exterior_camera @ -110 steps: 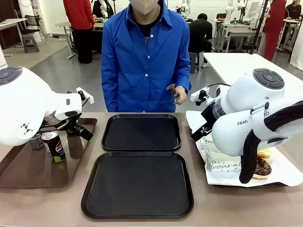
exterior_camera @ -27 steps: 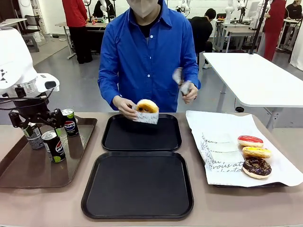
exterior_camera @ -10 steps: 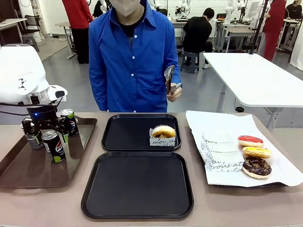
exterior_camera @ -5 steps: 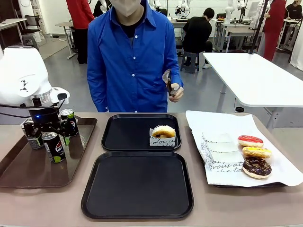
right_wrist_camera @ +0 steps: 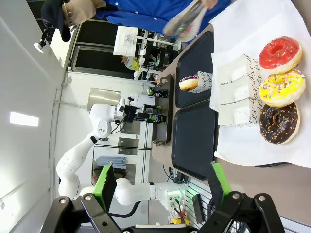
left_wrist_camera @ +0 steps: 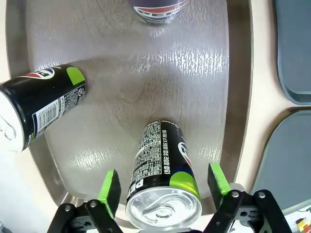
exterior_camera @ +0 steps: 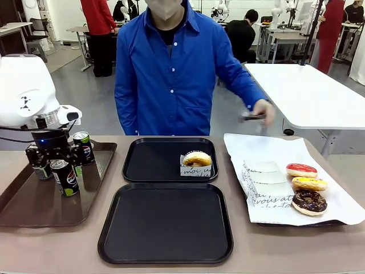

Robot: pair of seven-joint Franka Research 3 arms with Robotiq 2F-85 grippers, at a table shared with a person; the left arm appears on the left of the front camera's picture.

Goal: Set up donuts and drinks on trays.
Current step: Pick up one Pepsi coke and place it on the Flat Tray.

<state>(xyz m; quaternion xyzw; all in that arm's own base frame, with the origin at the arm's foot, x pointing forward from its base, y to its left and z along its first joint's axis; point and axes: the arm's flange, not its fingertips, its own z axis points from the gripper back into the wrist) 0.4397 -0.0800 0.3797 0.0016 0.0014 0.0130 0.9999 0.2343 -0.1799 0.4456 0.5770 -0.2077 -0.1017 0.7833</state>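
Left gripper straddles an upright Pepsi can on the brown tray
Jaws wide, pads clear of the can; right gripper spread wide, holding nothing; a sleeved donut sits on the far black tray; three donuts lie on white paper.

This is a robotics lab: a large open room, not a home or a shop. A white robot arm trailing black cables stands at the tan desk that carries the black trays. It faces a person in a blue shirt. Behind them are a bare grey floor, plain white worktables and other people busy at them (one seated, others standing). The right wrist view takes in a grey ceiling with a bright light.
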